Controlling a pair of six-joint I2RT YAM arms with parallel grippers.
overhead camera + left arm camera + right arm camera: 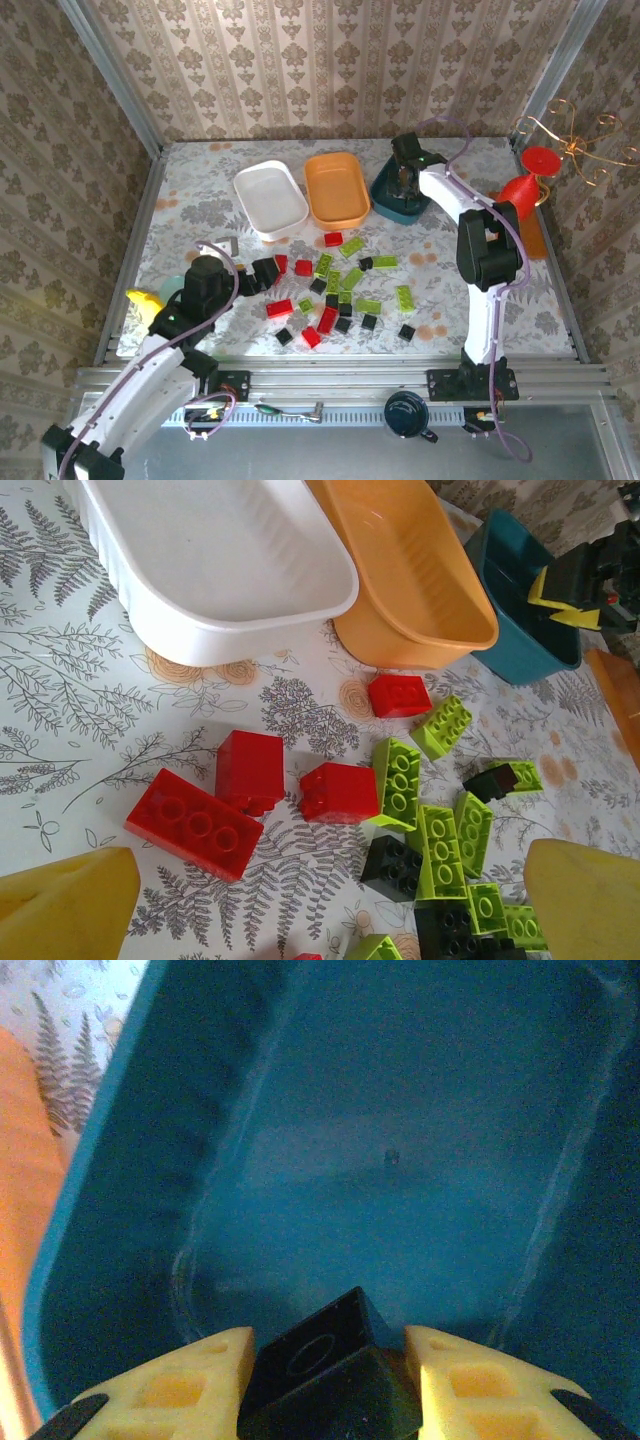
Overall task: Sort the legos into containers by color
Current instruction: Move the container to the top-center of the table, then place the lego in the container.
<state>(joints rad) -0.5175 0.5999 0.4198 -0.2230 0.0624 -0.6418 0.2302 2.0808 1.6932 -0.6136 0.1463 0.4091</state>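
This is a robot lab cell dressed up as a home. The counter [190,215] wears a fern-print cover. Damask wallpaper panels [330,70] stand behind it and on both its sides, held in bare metal posts [112,80]. A slotted aluminium rail [340,380] runs along the counter's near edge, with the left arm [140,385] and right arm [480,260] bolted to it.

Bright even light, soft shadows; dim, blurry inside the teal tub [400,1140].

Overhead from behind, left wrist low facing tubs [230,640], right wrist seemingly inside shared teal tub [130,1180]
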